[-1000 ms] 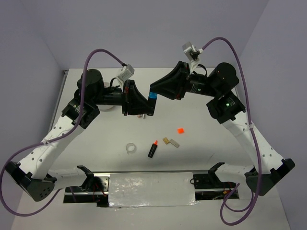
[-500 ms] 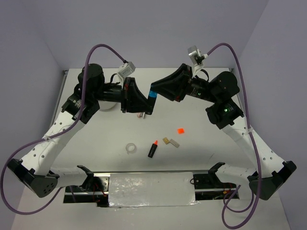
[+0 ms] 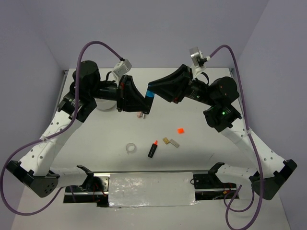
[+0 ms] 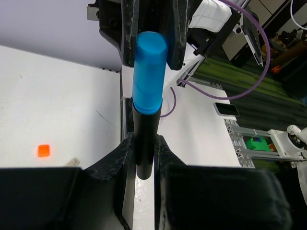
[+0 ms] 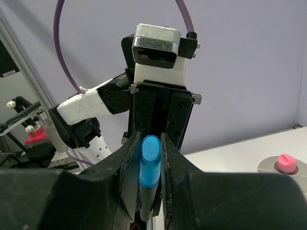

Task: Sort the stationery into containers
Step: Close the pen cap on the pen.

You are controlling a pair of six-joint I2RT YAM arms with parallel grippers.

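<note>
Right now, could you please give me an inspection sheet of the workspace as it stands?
Surface: white table, with loose items near its middle.
Job's things: blue-capped marker held in the air between both arms; orange-capped marker, clear tape ring, tan and grey blocks and orange square lie loose on the table; dish holds a pink cylinder.
Clutter: dark phone near the table's edge.
Grippers: left gripper, jaws shut on the marker's black body; right gripper, jaws shut on its blue cap.
Cables: purple cables arch above each arm, off the table.
Surroundings: plain lilac walls; silvery panel at the near edge.
</note>
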